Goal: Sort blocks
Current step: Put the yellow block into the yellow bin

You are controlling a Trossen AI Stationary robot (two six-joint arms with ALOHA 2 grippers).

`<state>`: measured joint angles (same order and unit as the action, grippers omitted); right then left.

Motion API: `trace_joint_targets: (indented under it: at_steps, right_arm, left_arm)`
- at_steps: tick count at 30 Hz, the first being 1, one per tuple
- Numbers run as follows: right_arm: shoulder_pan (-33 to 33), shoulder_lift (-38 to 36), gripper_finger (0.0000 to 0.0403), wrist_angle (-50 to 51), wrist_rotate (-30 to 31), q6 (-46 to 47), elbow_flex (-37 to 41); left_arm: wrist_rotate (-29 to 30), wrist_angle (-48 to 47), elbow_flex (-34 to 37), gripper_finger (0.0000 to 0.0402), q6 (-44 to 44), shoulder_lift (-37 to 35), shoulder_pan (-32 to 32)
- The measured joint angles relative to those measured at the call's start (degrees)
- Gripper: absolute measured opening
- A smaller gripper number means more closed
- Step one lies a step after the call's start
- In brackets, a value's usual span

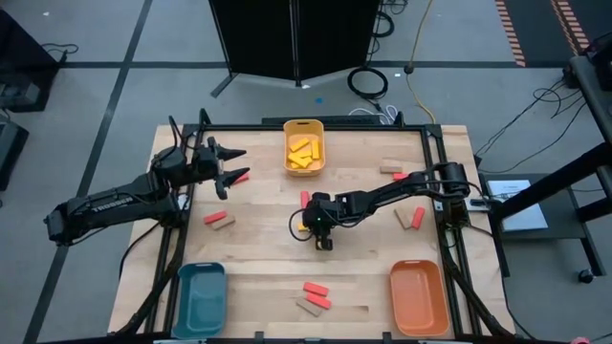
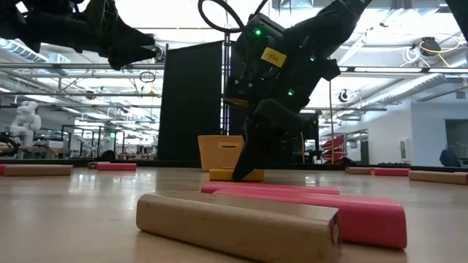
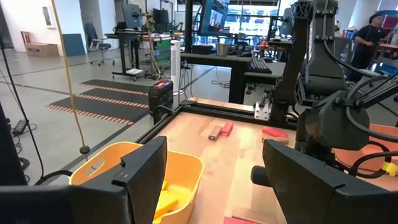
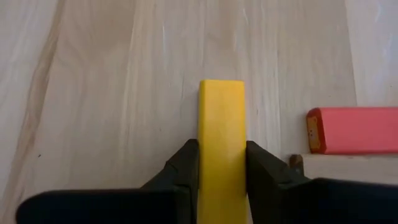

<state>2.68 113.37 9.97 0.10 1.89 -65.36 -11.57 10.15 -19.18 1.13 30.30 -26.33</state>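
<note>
A yellow block (image 4: 221, 124) lies flat on the wooden table near its middle, also visible in the low view (image 2: 227, 175). My right gripper (image 1: 322, 239) reaches down to it and is shut on it. My left gripper (image 1: 235, 165) hangs open above the far left of the table, beside the yellow tray (image 1: 287, 153), which holds several yellow blocks (image 1: 304, 153). Red and tan blocks lie scattered on the table, among them a red one (image 4: 354, 129) close to the held block. My right gripper pinches the yellow block by its two long sides (image 4: 204, 155), one dark finger (image 4: 184, 167) on each. The fingers slant down from the table's right side, and the block runs on ahead of them. The block lies flat on the table (image 2: 219, 175).
A teal tray (image 1: 203, 298) stands at the near left and an orange tray (image 1: 419, 298) at the near right. Loose blocks: a red and tan pair (image 1: 218, 220), three near the front edge, another pair (image 1: 412, 218) on the right, and blocks (image 1: 392, 169) at the far right.
</note>
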Motion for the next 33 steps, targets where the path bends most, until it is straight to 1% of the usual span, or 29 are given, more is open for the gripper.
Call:
trace_joint_targets:
  at_steps: [4, 7, 13, 16, 19, 24, 30, 33]
  right_arm:
    - [0.00, -3.07, 0.0064, 2.38, 0.08, 0.20, 0.41]
    - [-0.19, -6.53, 0.0064, 2.22, 0.44, -0.07, 0.26]
    - [-0.68, -12.36, 0.0064, 2.52, 5.64, -1.94, 0.17]
    - [-1.48, -15.40, 0.0064, 2.51, 6.47, -3.39, 0.07]
    - [-2.85, -17.72, 0.0064, 2.66, 7.75, -4.58, 0.06]
    - [-6.08, -21.18, 0.0064, 1.95, 7.77, -6.28, 0.04]
    - [-10.37, -23.11, 0.0064, -0.30, 7.71, -8.73, 0.03]
    - [-12.48, -23.06, 0.0064, -0.63, 7.38, -9.42, -1.26]
  left_arm:
    - [-0.05, 0.03, 0.00, 0.0262, -0.01, 0.00, 0.00]
    - [-0.33, 0.12, 0.00, 0.0262, -0.01, 0.00, 0.00]
    - [-0.33, 0.27, 0.00, 0.0262, -0.03, 0.00, 0.00]
    - [-0.31, 0.63, 0.00, 0.0262, -0.05, 0.00, 0.00]
    - [-0.31, 0.85, -0.01, 0.0262, -0.03, 0.01, 0.00]
    - [-0.36, 1.03, -0.02, 0.0262, -0.03, 0.02, 0.00]
    - [-0.42, 1.01, -0.02, 0.0262, -0.03, 0.02, 0.00]
    - [-0.50, 1.01, -0.02, 0.0262, -0.03, 0.02, 0.02]
